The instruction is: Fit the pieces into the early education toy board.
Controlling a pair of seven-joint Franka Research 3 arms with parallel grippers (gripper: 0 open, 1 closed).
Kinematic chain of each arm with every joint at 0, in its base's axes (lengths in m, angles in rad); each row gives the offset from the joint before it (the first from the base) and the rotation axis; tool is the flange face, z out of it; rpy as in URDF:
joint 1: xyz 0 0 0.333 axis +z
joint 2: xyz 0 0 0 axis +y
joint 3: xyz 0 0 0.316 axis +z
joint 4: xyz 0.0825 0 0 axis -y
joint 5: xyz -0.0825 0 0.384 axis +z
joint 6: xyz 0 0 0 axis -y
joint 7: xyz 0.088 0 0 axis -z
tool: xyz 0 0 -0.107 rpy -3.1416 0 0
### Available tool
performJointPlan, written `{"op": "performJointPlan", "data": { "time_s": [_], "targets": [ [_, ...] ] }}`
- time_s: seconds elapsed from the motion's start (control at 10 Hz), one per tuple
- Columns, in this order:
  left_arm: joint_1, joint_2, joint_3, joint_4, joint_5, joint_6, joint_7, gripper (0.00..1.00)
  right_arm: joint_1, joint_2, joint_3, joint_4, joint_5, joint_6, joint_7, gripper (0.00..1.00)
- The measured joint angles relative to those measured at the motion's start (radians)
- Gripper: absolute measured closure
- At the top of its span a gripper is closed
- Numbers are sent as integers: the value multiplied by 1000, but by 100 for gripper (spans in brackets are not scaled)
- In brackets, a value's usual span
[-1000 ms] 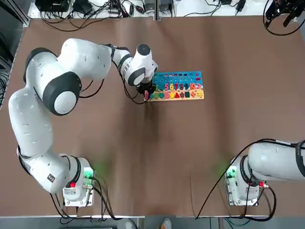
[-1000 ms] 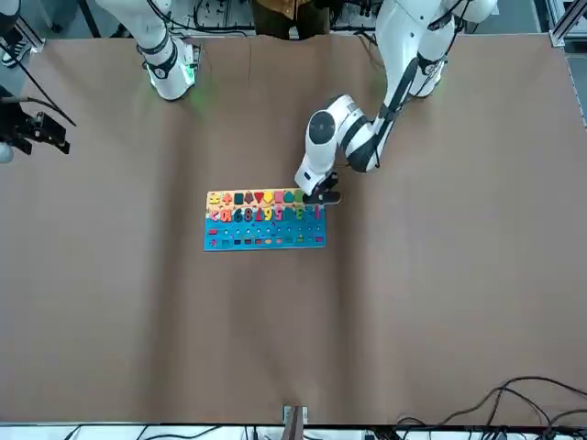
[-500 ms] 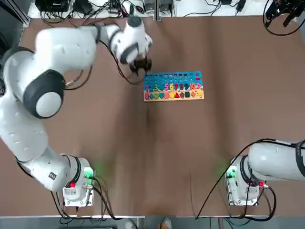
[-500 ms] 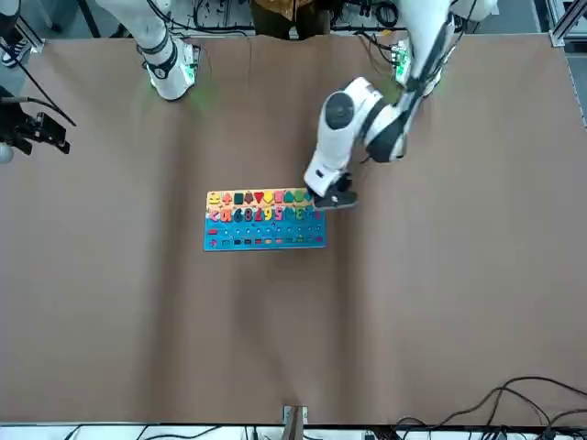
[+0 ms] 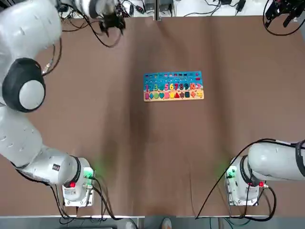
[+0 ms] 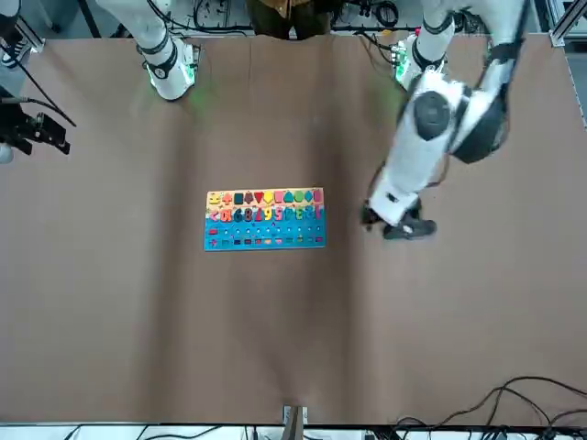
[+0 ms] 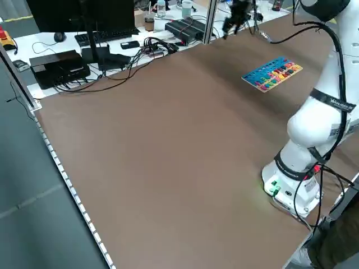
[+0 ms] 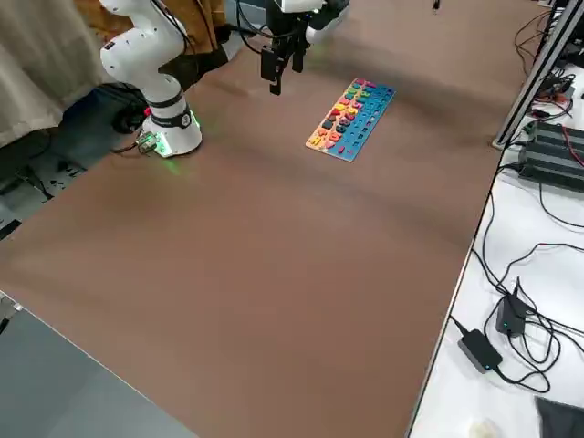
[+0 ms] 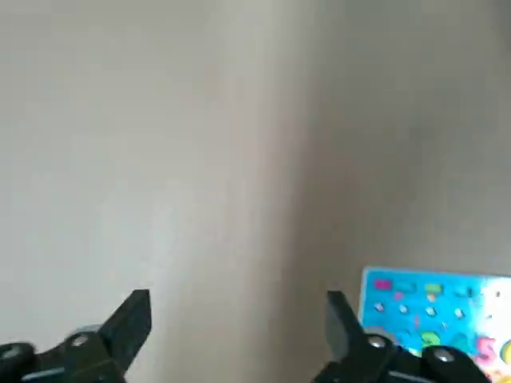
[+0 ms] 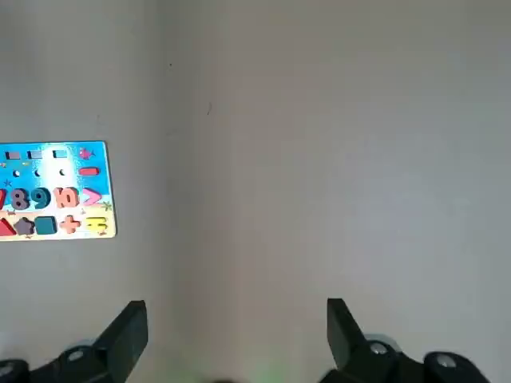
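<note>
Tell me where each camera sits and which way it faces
Top: overhead; toy board, both arms' bases.
Front: across the table; left gripper raised beside the board.
Left side: raised, diagonal; left arm.
Right side: raised, diagonal; left arm.
Left wrist: own open jaws, bare table, board corner.
Right wrist: right gripper, jaws open, board.
All share the board.

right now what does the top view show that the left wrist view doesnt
Only the top view shows the whole toy board, the left hand raised near the table's far edge, well away from the board, and both arm bases. The right hand is also in that view.

Only the left wrist view shows the left hand's fingers close up, spread wide with nothing between them.

Both show the brown table and the board's blue upper part, though the wrist view catches just one corner of it.
</note>
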Motion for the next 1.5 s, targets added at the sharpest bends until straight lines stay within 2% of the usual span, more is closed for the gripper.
{"op": "performJointPlan", "data": {
  "time_s": [0.3, 0.6, 0.7, 0.9, 1.0, 1.2, 1.5],
  "targets": [
    [146, -135, 2, 21, -35, -103, 123, 0, 0, 1, 0, 0, 0, 0, 0, 1],
    [206, -245, 7, 20, -93, -216, 246, 0, 0, 3, 0, 1, 0, 0, 0, 1],
    [201, -272, 32, 15, -113, -236, 286, 0, 0, 3, 0, 1, 0, 0, 0, 1],
    [143, -307, 154, 6, -150, -269, 395, 5, 0, 4, 0, 1, 0, 0, 0, 1],
    [139, -320, 193, 5, -168, -303, 467, 4, 0, 4, 0, 1, 0, 0, 0, 1],
    [138, -332, 208, 15, -168, -353, 528, 0, 0, 5, -1, 1, 0, 0, 0, 1],
    [118, -298, 200, 101, -126, -417, 539, 1, 0, 5, -1, 1, 0, 0, 0, 1]
  ]
}}
